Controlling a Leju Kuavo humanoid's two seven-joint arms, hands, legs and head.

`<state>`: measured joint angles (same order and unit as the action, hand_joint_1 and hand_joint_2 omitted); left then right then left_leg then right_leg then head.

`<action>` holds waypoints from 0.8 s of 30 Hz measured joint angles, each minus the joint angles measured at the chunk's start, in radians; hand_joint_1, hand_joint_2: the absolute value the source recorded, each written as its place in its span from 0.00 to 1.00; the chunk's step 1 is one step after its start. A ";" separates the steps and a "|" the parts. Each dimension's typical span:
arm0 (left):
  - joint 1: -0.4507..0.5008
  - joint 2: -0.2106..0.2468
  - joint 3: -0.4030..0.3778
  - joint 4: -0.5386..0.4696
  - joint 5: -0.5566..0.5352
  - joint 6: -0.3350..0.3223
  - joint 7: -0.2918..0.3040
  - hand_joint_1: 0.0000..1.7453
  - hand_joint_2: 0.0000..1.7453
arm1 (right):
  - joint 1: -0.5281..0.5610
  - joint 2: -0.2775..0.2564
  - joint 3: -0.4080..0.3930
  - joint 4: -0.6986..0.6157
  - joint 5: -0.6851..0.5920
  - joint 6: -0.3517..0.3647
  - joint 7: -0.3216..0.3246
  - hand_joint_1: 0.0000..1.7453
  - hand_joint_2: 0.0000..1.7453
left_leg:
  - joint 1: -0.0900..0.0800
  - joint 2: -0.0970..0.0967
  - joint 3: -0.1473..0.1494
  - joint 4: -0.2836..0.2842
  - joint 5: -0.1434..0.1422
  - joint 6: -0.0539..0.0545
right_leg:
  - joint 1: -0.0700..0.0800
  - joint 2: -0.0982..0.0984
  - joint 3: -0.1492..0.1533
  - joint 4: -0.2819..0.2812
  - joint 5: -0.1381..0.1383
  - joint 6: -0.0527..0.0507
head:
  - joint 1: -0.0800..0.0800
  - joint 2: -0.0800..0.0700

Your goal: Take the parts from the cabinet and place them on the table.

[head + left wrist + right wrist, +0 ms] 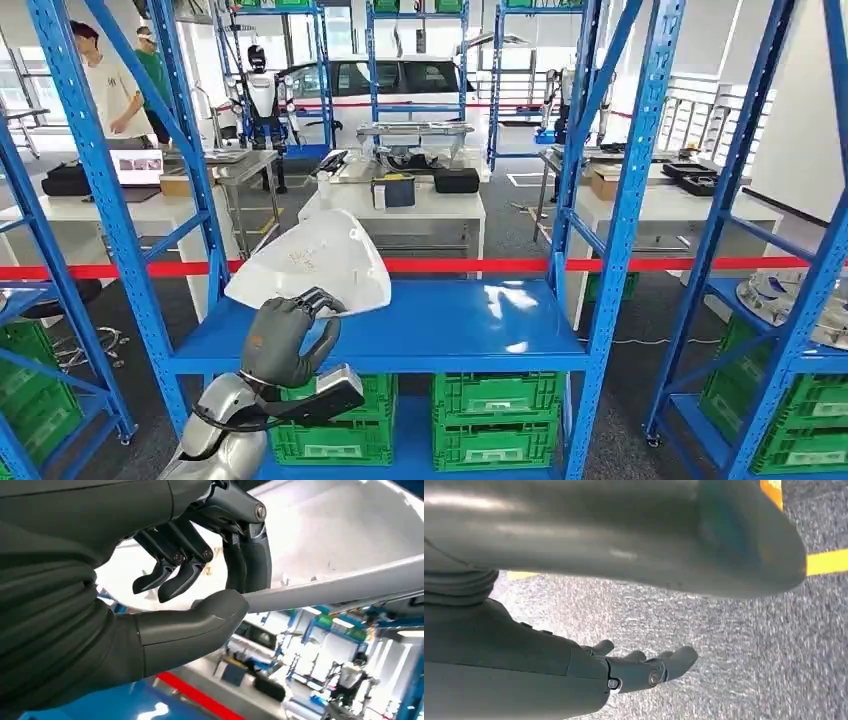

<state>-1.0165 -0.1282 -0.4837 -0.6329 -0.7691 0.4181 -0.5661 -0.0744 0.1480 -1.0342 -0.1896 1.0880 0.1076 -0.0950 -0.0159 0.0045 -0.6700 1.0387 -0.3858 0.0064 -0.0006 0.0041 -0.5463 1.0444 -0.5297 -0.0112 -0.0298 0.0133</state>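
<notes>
On the blue shelf point(450, 330), the left hand point(285, 340) grips the near edge of the white shell part point(320, 262), thumb under, fingers point(245, 565) over, tilting it up. The right hand point(644, 670) hangs over grey floor point(749, 645), fingers loosely extended, holding nothing.

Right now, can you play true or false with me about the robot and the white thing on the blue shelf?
1. The left hand holds the white part by its edge. True: thumb under, fingers over the rim.
2. The part is already on a table. False: it is at the blue shelf.
3. Green crates sit under that shelf. True.
4. The right hand carries a second part. False: it hangs over the grey floor, holding nothing.
5. A red tape runs behind the shelf. True.
</notes>
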 joint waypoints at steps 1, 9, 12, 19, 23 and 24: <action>-0.002 0.000 0.000 0.000 0.000 0.000 -0.001 1.00 1.00 | 0.001 0.000 0.000 0.000 -0.001 0.000 0.000 0.00 0.00 | -0.003 -0.001 -0.004 -0.003 0.008 -0.007 | -0.008 0.000 -0.005 -0.007 0.012 -0.008 | 0.000 0.000; -0.009 0.001 0.000 0.015 0.000 0.000 -0.006 1.00 1.00 | 0.000 0.002 -0.001 0.000 -0.001 0.007 0.001 0.00 0.00 | 0.025 -0.005 -0.032 0.260 -0.154 -0.048 | -0.018 -0.008 -0.092 -0.011 0.093 -0.010 | -0.004 0.000; -0.011 0.001 0.000 0.015 0.000 0.003 -0.008 1.00 1.00 | 0.001 0.002 -0.002 0.000 0.000 0.007 0.001 0.00 0.00 | 0.029 -0.007 0.149 0.007 -0.152 -0.044 | -0.021 -0.005 -0.111 -0.009 0.115 0.007 | -0.005 0.000; -0.014 -0.004 0.000 0.019 -0.003 0.005 -0.007 1.00 1.00 | 0.003 0.003 -0.008 0.000 0.000 0.010 0.000 0.00 0.00 | 0.015 -0.006 0.122 -0.026 -0.100 0.025 | -0.029 -0.003 -0.155 0.067 0.041 0.044 | -0.001 0.000; -0.011 -0.003 0.000 0.025 -0.005 0.005 -0.007 1.00 1.00 | 0.002 0.003 -0.011 0.000 0.000 0.008 -0.002 0.00 0.00 | 0.004 -0.006 0.070 -0.020 -0.067 0.031 | -0.019 -0.003 -0.210 0.295 -0.052 0.039 | 0.000 0.000; -0.011 -0.002 0.000 0.027 -0.006 0.005 -0.007 1.00 1.00 | 0.002 0.003 -0.013 0.000 0.000 0.008 -0.002 0.00 0.00 | 0.003 -0.006 0.058 -0.015 -0.062 0.031 | -0.014 -0.003 -0.178 0.262 -0.022 0.034 | 0.000 0.000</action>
<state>-1.0272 -0.1301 -0.4837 -0.6058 -0.7747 0.4227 -0.5730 -0.0722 0.1507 -1.0471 -0.1892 1.0880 0.1156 -0.0965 -0.0132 -0.0018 -0.6123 1.0234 -0.4475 0.0369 -0.0150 0.0010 -0.7240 1.3064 -0.5521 0.0230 -0.0298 0.0130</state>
